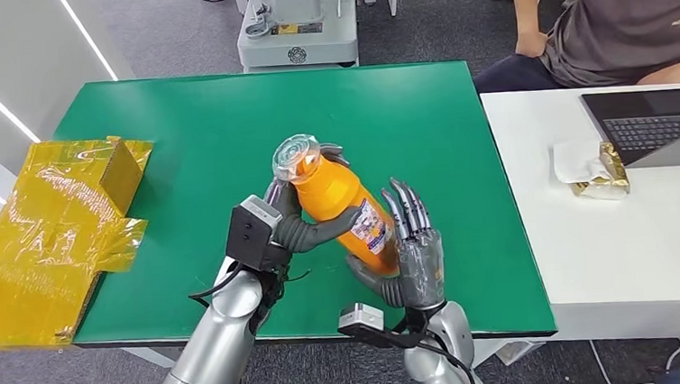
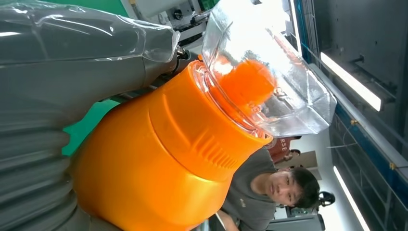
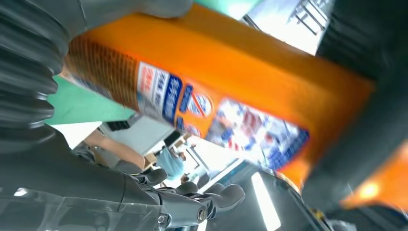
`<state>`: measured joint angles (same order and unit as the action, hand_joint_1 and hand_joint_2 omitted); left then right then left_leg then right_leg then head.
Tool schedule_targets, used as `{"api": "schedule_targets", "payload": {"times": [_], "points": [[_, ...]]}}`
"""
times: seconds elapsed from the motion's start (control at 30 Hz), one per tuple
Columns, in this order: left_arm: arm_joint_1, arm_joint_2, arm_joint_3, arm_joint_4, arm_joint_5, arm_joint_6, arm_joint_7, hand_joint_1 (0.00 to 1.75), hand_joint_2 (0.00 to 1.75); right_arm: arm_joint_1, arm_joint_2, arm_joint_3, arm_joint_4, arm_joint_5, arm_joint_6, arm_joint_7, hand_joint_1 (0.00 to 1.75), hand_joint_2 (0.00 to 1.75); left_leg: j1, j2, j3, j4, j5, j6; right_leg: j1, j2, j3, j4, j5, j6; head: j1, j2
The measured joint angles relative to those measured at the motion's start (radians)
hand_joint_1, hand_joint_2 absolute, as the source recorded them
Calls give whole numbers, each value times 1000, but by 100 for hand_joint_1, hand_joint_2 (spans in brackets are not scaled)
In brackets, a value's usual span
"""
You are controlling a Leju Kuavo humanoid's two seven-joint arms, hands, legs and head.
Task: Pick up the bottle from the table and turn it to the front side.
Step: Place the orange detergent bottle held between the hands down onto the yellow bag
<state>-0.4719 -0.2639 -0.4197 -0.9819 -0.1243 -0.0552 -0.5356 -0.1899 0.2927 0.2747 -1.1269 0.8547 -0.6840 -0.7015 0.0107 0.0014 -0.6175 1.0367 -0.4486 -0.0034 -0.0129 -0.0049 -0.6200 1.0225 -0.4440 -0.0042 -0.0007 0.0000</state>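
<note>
Head view: orange plastic bottle with clear cap (image 1: 337, 201) held tilted above green surface (image 1: 178, 122), near its front edge. Left hand (image 1: 298, 222) wrapped around upper body; right hand (image 1: 409, 255) cupping label end, fingers extended. Risk: slippage during rotation if either grip loosens.

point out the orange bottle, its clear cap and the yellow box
orange bottle (image 1: 342, 201), head view, on its orange body above the label
clear cap (image 1: 296, 155), head view, on the cap's ribbed top
yellow box (image 1: 43, 258), head view, on its foil-wrapped top face
</note>
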Motion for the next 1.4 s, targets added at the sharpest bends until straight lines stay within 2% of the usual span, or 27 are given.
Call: {"api": "schedule_targets", "payload": {"times": [0.37, 0.7, 0.8, 0.9, 0.97, 1.17, 1.3, 1.4], "points": [[-4, 10, 24, -4, -26, 34, -8, 175, 175, 95, -18, 67, -280, -53, 0, -1, 0, 175, 0, 0, 0, 0, 0, 0, 0, 0, 0, 0, 0, 0, 0, 0], [-21, 53, 88, -71, -145, 191, -17, 175, 175, 154, -31, 108, -387, -84, 0, -1, 0, 175, 0, 1, 0, 0, 0, 0, 0, 1, 0, 0, 0, 0, 0, 0], [-44, 86, 112, -86, -284, 340, 0, 175, 175, 170, -33, 121, -390, -99, 0, -1, 0, 175, 0, 1, 0, 0, 0, 0, 0, 1, 0, 1, 0, 0, 0, 0], [-84, 142, 126, -90, -509, 469, 62, 175, 175, 174, -34, 131, -389, -106, 0, -1, 0, 175, 1, 1, 1, 0, 1, -1, 0, 1, 0, 1, 0, 0, 0, 0], [-113, 178, 130, -90, -629, 514, 101, 175, 175, 173, -34, 134, -387, -107, 0, -1, 0, 175, 1, 1, 1, 0, 1, -1, 1, 1, 0, 1, 0, -1, 0, 0], [-174, 239, 135, -75, -778, 573, 165, 175, 175, 171, -35, 142, -383, -116, 0, -1, 0, 175, 1, 1, 1, 0, 1, -2, 0, 1, 0, 1, 0, 0, 1, 0], [-239, 285, 136, -11, -1190, 721, 355, 175, 175, 170, -36, 152, -382, -125, 0, -1, 0, 175, 0, 1, 1, 0, 1, -2, 0, 2, 0, 1, 0, -1, 0, 0], [-268, 308, 138, 32, -1311, 744, 397, 175, 175, 168, -36, 160, -380, -128, 0, -1, 0, 175, 1, 1, 1, 0, 1, -2, 0, 1, 0, 1, 0, -1, 0, 0]]}}
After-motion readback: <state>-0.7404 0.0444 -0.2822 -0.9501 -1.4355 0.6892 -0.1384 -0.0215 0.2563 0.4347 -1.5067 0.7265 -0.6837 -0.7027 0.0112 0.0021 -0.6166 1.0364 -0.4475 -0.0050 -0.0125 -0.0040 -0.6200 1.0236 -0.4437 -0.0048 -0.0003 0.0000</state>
